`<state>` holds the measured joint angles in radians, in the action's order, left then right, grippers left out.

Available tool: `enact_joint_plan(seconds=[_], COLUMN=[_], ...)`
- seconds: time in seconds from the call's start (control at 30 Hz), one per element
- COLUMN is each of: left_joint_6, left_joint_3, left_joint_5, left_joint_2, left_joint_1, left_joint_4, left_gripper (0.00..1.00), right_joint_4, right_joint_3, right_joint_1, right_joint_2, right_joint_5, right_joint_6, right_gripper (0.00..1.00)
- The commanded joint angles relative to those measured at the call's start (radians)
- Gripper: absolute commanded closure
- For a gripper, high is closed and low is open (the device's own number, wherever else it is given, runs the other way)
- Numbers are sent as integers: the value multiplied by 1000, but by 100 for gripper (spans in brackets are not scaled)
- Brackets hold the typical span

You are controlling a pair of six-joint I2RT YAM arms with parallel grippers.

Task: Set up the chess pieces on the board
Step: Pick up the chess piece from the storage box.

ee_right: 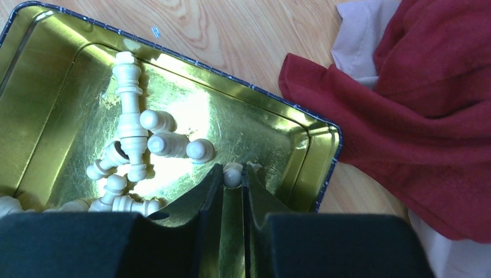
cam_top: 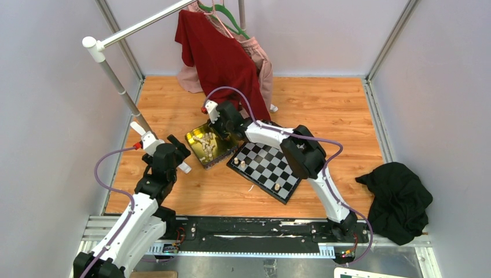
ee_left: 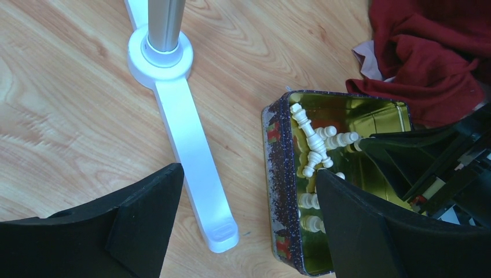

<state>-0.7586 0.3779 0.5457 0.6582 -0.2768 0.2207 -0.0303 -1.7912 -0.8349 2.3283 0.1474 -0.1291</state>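
chess pieces point(cam_top: 204, 143) in tin point(cam_top: 215, 155), tin left of board point(cam_top: 263, 168)

Square gold tin point(ee_right: 63, 87) is shiny metal inside, mirror-bright with fine scratches, and has dark speckled paint on the outside. Small cream turned chess pieces point(ee_right: 132, 124) look smooth, kinda satin. Tabletop point(ee_left: 69, 116) is orange wood-grain with a slight sheen. Dark red garment point(ee_right: 428, 104) is soft matt cloth. Right tool point(ee_right: 233, 171) is matt black plastic. Black-and-white checkered board point(cam_top: 265, 164) looks glossy.

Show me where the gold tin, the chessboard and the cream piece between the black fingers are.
gold tin point(ee_right: 249, 124): right wrist view, bare shiny floor.
chessboard point(cam_top: 263, 167): top view, bare middle square.
cream piece point(ee_right: 233, 174): right wrist view, its round head.
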Motion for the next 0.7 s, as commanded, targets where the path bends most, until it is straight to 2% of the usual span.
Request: enact_joint_plan(seconds=[0.0, 0.27, 0.67], left_joint_6=[9, 4, -1], left_joint_3=[8, 18, -4], left_joint_5=[36, 36, 33], left_joint_2=[-7, -1, -12], left_joint_1=[-2, -2, -2], left_joint_4=[5, 13, 11], left_gripper=[10, 10, 10], right_joint_4=[-31, -44, -70], right_joint_3=[27, 105, 459], right_joint_1=[14, 9, -37], right_joint_2=[-77, -176, -507], right_joint_5=[-22, -31, -138], right_joint_6=[-26, -25, 40], right_gripper=[100, 100, 100])
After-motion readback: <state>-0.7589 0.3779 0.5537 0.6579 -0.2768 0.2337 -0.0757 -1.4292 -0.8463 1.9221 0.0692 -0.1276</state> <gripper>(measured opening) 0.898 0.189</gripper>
